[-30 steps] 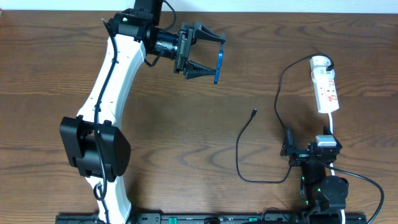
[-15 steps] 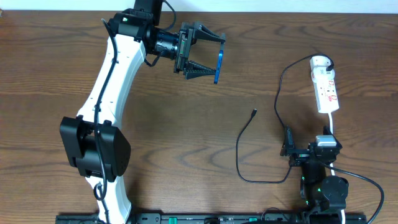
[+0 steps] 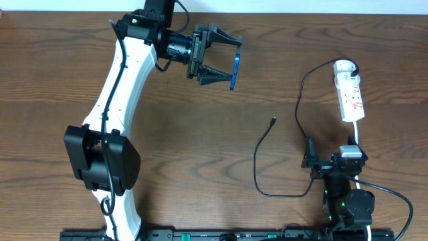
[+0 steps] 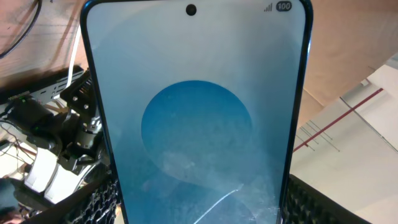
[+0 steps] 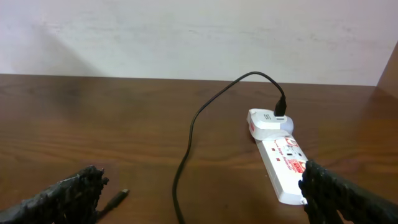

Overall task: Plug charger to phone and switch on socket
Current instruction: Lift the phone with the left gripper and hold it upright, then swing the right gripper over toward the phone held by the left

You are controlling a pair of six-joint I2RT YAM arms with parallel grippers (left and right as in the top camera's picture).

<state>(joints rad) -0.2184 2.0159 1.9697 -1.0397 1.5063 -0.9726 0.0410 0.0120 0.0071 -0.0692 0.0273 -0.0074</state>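
Note:
My left gripper is shut on the phone and holds it on edge above the far middle of the table. In the left wrist view the phone's blue-and-white screen fills the frame between the fingers. The black charger cable loops on the table, its connector tip lying loose; the tip also shows in the right wrist view. The cable runs up to a plug in the socket, a white power strip at the far right. My right gripper is open and empty near the front edge.
A white cord runs from the socket toward my right arm's base. The wooden table ends at a pale wall behind the socket.

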